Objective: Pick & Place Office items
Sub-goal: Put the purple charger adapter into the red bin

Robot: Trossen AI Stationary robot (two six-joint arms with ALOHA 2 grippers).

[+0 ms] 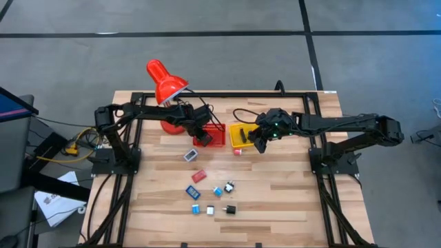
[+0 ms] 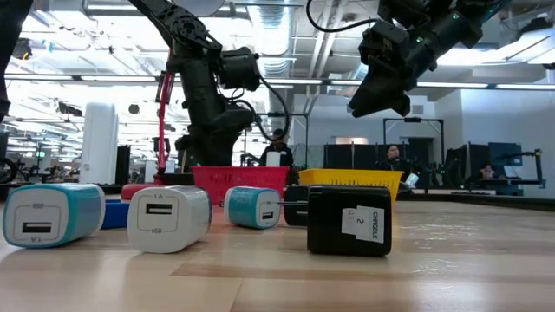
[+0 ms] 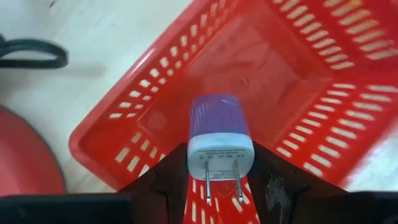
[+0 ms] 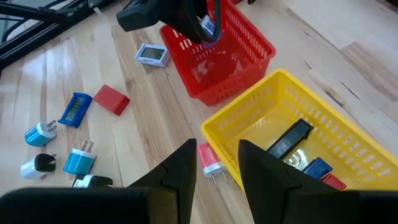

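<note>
My left gripper (image 3: 219, 180) is clamped on a small purple-and-white plastic USB wall charger (image 3: 220, 138), prongs pointing back toward my wrist, and holds it in the air above the open red plastic mesh basket (image 3: 155, 99). That basket sits beside the base of the red metal desk lamp (image 1: 164, 84). My right gripper (image 4: 217, 163) hovers over the near rim of the yellow plastic mesh basket (image 4: 261, 118), its fingers a little apart with nothing between them. Inside the yellow basket lie a flat black bar (image 4: 288, 139) and a small blue block (image 4: 316, 167) (a red piece beside it is partly hidden). A small red-and-white plug charger (image 4: 210, 163) lies on the wooden table (image 1: 289, 200) just outside the yellow basket. More chargers and flat pieces are scattered nearer the table's front edge.
</note>
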